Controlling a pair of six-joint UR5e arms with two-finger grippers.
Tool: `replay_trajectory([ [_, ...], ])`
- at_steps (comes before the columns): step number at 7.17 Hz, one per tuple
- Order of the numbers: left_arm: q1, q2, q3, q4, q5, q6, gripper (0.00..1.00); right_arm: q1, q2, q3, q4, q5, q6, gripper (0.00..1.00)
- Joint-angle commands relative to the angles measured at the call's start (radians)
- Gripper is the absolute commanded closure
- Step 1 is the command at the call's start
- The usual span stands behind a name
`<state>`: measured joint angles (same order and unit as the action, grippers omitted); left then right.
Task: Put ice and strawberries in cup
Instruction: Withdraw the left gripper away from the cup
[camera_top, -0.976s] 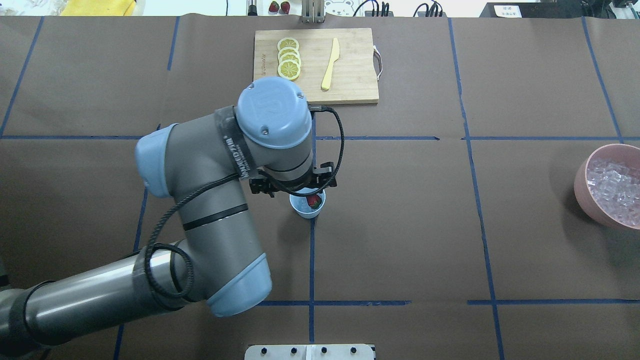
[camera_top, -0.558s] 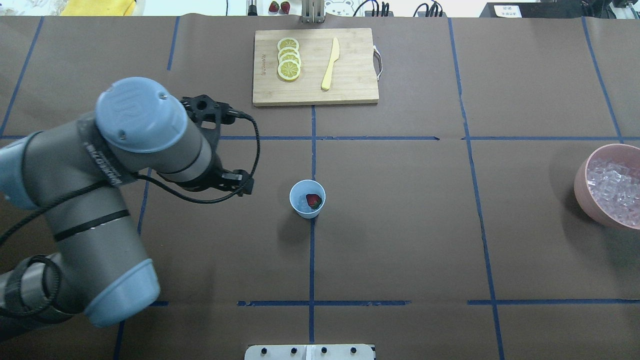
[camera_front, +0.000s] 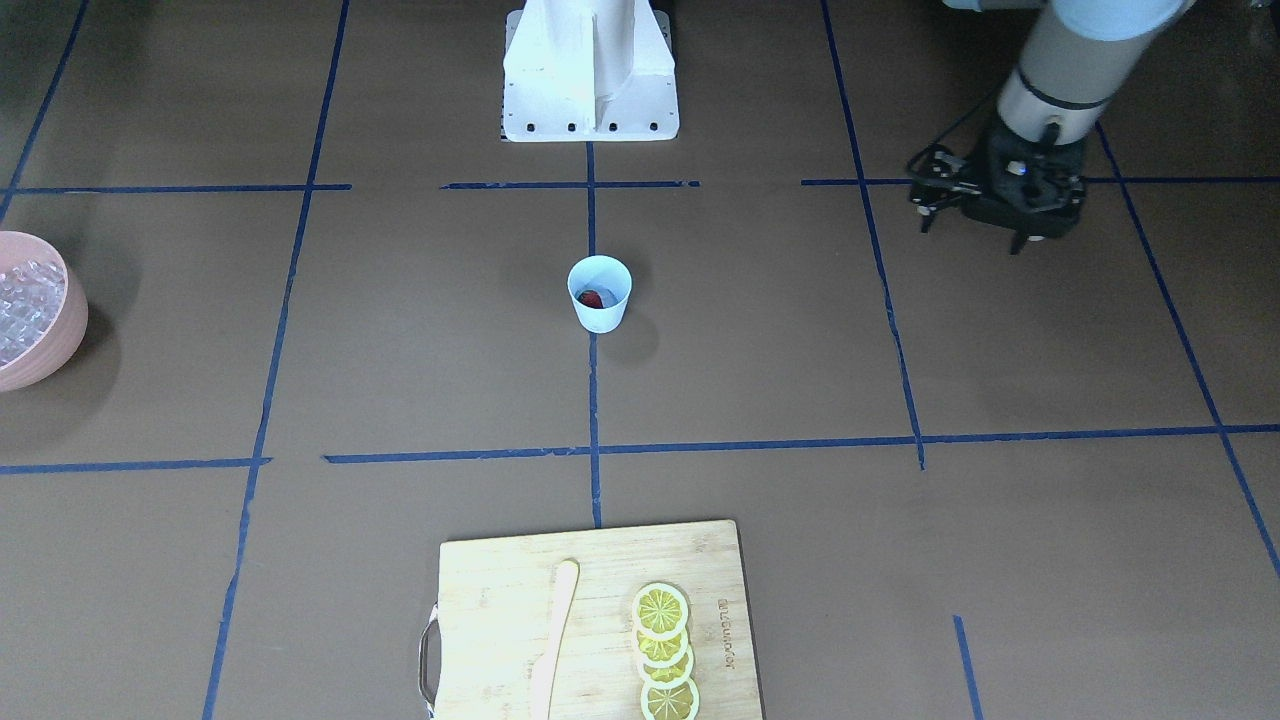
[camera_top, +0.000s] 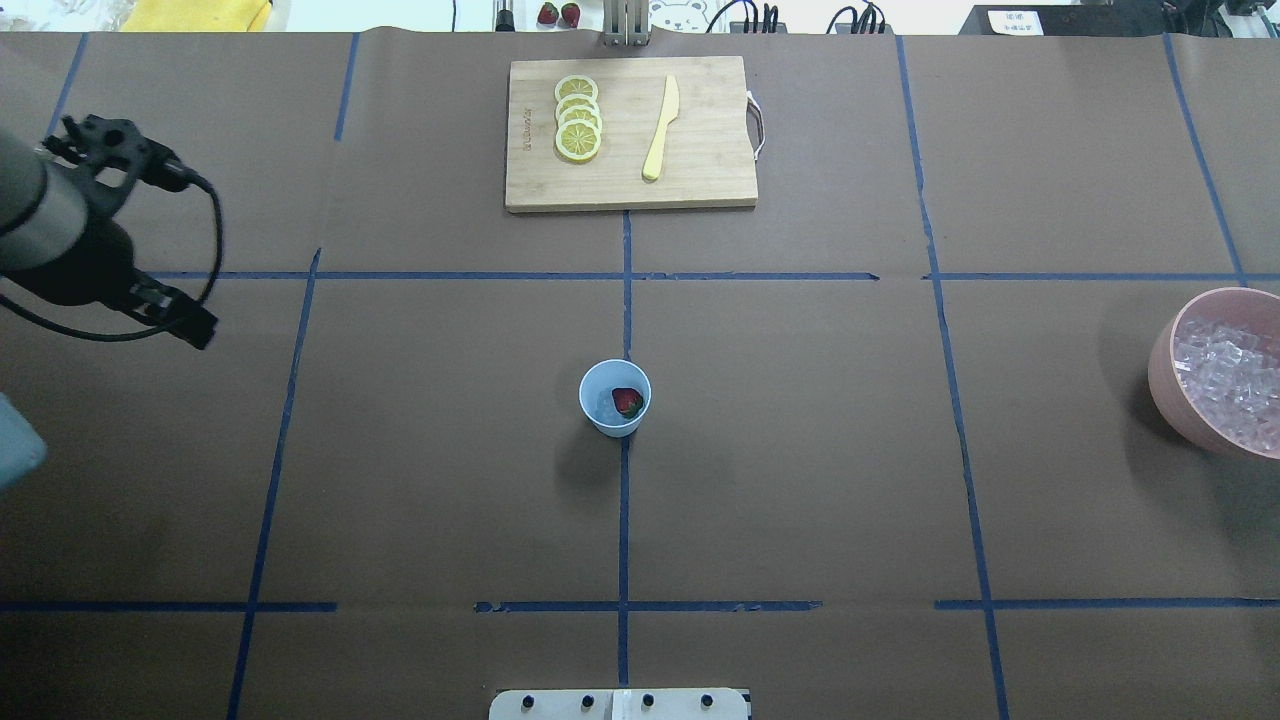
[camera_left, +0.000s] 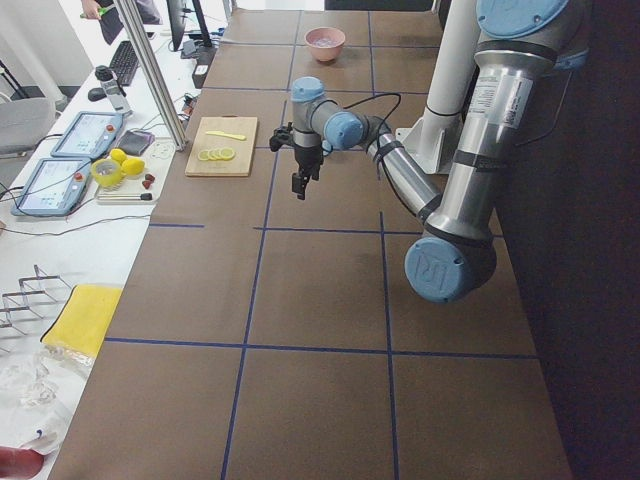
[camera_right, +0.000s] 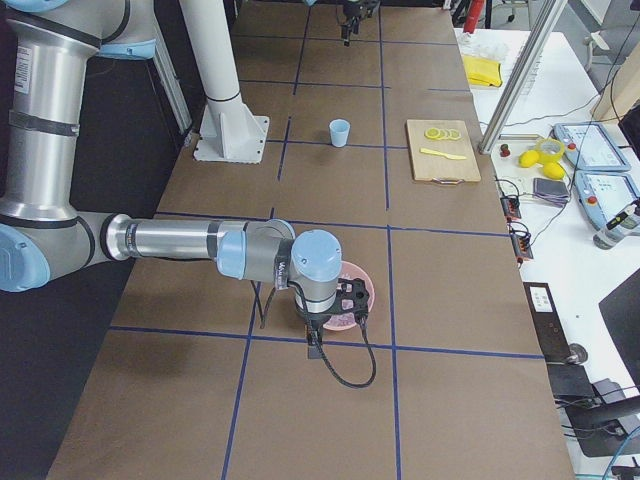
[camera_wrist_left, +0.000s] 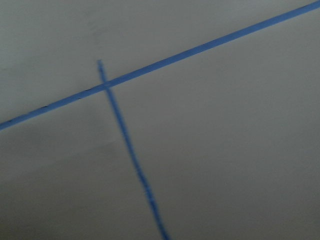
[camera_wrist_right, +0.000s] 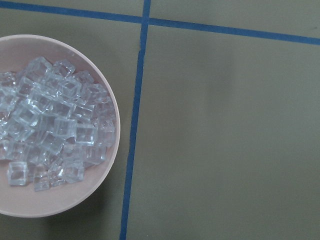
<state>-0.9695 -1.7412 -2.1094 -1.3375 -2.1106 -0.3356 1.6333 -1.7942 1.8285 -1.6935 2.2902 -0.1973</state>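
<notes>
The pale blue cup (camera_top: 614, 398) stands upright at the table's middle and also shows in the front view (camera_front: 599, 293). The red strawberry (camera_top: 627, 401) lies inside it, with a pale glint beside it that may be ice. Ice cubes (camera_wrist_right: 50, 130) fill the pink bowl (camera_top: 1163, 380) at the far right. My left gripper (camera_front: 975, 228) hangs empty above bare table far to the cup's left, its fingers seemingly apart. My right gripper (camera_right: 322, 322) hovers by the pink bowl; it is open.
A wooden cutting board (camera_top: 700, 150) at the back centre carries lemon slices (camera_top: 578, 118) and a yellow knife (camera_top: 661, 128). Two spare strawberries (camera_top: 560, 14) sit beyond the table's back edge. The robot's white base (camera_front: 590, 70) stands at the near edge.
My left arm has swung from right over the cup away to the far left of the table. The strawberry stays in the cup.
</notes>
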Motion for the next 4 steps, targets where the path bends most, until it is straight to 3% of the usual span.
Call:
replay_trajectory([
  [1, -0.189, 0.122, 0.029, -0.002, -0.078, 0.179, 0.00, 0.000, -0.004, 0.000, 0.000, 0.000, -0.001, 0.01],
  [4, -0.485, 0.163, 0.282, -0.005, -0.248, 0.486, 0.00, 0.000, -0.008, 0.003, 0.000, 0.000, -0.002, 0.01],
])
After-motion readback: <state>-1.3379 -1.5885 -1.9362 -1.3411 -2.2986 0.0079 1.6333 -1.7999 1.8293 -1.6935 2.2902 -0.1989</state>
